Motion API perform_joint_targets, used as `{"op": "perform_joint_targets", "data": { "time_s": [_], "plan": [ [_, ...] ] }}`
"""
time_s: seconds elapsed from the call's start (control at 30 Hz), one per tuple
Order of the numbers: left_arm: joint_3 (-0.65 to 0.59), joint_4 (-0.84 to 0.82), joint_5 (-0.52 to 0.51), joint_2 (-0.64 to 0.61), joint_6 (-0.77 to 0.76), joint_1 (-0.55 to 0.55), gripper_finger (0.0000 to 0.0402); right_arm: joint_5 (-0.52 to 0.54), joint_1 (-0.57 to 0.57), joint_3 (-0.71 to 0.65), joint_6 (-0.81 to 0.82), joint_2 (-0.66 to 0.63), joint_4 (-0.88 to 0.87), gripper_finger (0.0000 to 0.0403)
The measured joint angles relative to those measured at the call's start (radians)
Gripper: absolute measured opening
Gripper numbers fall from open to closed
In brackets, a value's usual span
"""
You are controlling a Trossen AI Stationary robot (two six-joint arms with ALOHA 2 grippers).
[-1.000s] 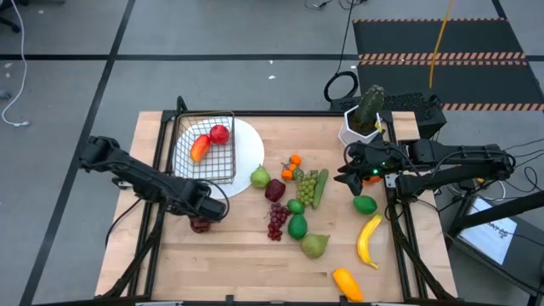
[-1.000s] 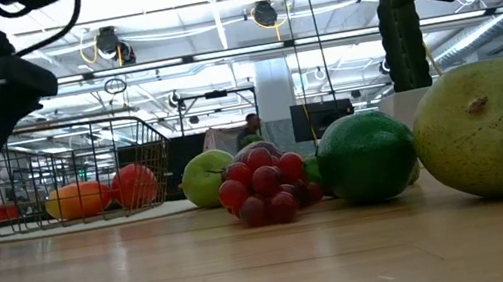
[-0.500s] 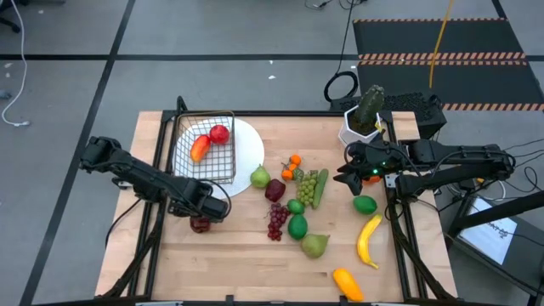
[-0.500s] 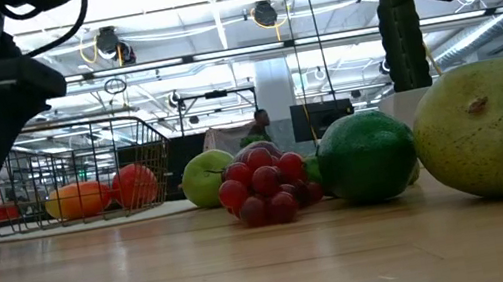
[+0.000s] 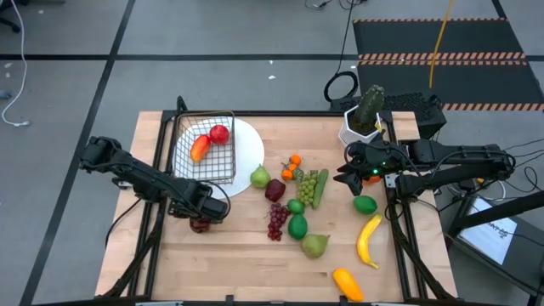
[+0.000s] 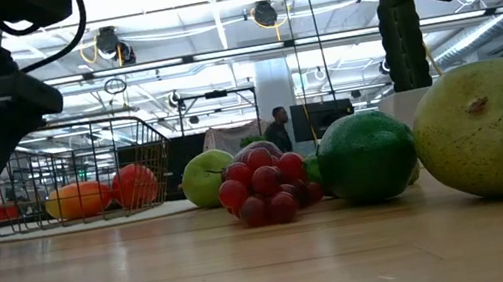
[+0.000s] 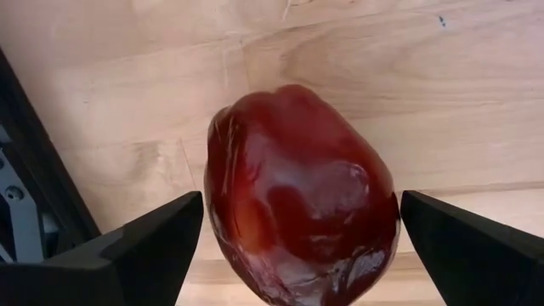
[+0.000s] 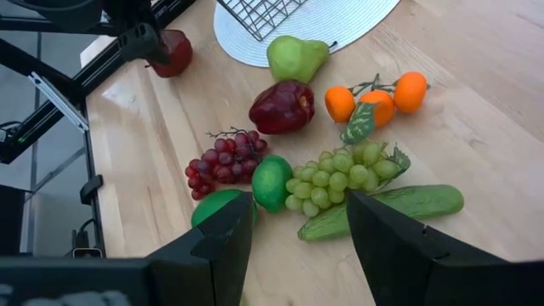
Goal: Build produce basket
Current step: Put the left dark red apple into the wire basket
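Left tool (image 5: 201, 219) is down at the lower left of the high view, right over a dark red apple (image 7: 302, 195) on the counter (image 5: 246, 263). In the left wrist view its fingers (image 7: 127, 255) are spread wide either side of the apple with hardly any gap, so it's released, not gripping anything.

The basket (image 5: 204, 146) sits in the upper left of the high view on a white plate (image 5: 250, 151), with a red apple (image 5: 219, 133) and an orange-ish fruit (image 5: 199, 148) inside.

The rest of the produce is loose mid-frame: red grapes (image 5: 277, 220), green grapes (image 5: 306, 186), small oranges (image 5: 291, 167), a lime (image 5: 297, 226), a pear (image 5: 314, 246) and a banana (image 5: 369, 239).

Right tool (image 5: 347, 178) hangs right of centre near the cactus pot (image 5: 360, 127), fingers apart, holding nothing as far as I can tell.
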Motion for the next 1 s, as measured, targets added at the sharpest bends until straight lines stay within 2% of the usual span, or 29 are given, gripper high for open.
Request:
{"op": "perform_joint_targets", "data": {
  "time_s": [0.37, 0.77, 1.0],
  "plan": [
    [0.000, 0.015, 0.000, 0.000, 0.036, -0.005, 0.0313, 0.001, 0.000, 0.000, 0.000, 0.000, 0.000, 0.0185],
    [0.007, 0.089, 0.029, -0.008, 0.037, -0.006, 0.0318, 0.001, 0.000, 0.000, 0.000, 0.000, 0.000, 0.0185],
    [0.008, 0.235, 0.036, -0.032, 0.040, -0.005, 0.0306, 0.001, 0.000, 0.000, -0.002, 0.000, 0.000, 0.0185]
  ]
}}
